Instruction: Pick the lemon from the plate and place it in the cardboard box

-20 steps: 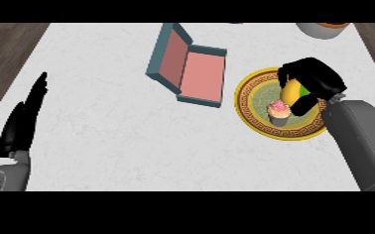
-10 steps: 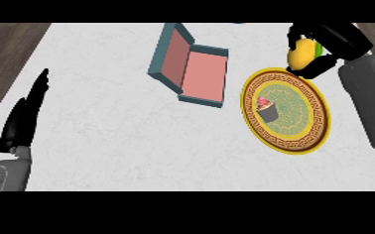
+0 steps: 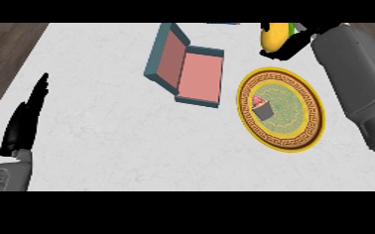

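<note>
The yellow lemon point(image 3: 277, 36) is held up at the top right, above the far side of the plate, with my right hand point(image 3: 297, 43) shut on it; black fingers curl round its right side. The open box point(image 3: 187, 66) has teal walls and a pink inside, lid tilted up to the left, and lies left of the lemon. The round yellow-rimmed plate point(image 3: 296, 140) lies below the hand and holds a small cupcake point(image 3: 262, 107). My left hand point(image 3: 26, 118) rests open at the left edge, fingers straight and pointing up.
The white marble counter point(image 3: 110, 144) spreads across the view, with dark wood floor beyond its top left corner. My grey right forearm point(image 3: 350, 79) runs down the right edge beside the plate.
My right hand has lifted the lemon off the plate and carried it up and away to the far side, slightly left. The cupcake stays on the plate. The left hand has not moved.
</note>
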### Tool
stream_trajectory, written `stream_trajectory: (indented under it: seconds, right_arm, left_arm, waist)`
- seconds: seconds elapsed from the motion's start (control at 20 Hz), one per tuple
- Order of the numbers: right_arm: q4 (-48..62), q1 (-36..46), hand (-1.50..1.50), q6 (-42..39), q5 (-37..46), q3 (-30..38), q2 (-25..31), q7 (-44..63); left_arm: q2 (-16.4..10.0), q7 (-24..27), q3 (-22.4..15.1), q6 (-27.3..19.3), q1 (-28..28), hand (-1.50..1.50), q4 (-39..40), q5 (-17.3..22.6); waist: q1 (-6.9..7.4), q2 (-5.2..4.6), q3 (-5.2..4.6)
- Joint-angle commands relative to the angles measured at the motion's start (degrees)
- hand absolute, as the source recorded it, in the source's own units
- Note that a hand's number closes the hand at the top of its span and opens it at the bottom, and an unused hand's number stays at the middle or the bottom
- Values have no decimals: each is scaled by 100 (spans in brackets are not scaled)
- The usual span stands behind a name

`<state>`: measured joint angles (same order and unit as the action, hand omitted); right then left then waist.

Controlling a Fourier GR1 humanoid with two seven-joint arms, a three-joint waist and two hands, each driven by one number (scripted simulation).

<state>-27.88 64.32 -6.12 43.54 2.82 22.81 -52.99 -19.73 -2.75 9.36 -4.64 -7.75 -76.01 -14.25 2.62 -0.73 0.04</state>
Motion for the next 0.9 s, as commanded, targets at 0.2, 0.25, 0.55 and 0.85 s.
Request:
stream_trajectory:
  seconds: [0.2, 0.25, 0.55, 0.85]
  right_arm:
    - [467, 908, 150, -563, -324, 235, -940, 961]
    - [473, 1180, 150, -790, -385, 283, -967, 1237]
    - [1109, 1608, 150, -712, -467, 455, -1498, 1758]
    - [1557, 1666, 150, -59, -293, 402, -2052, 1907]
  left_arm:
    - [233, -166, -119, -198, 69, 0, -235, -157]
    - [155, -236, -134, -21, 278, 0, -457, -92]
    - [52, -98, 22, -13, 24, 0, -101, -84]
    - [-58, -58, 134, 129, -289, 0, 74, 31]
  waist:
    - [-92, 42, -3]
    - [-67, 55, -3]
    - [-28, 2, -6]
    - [97, -69, -9]
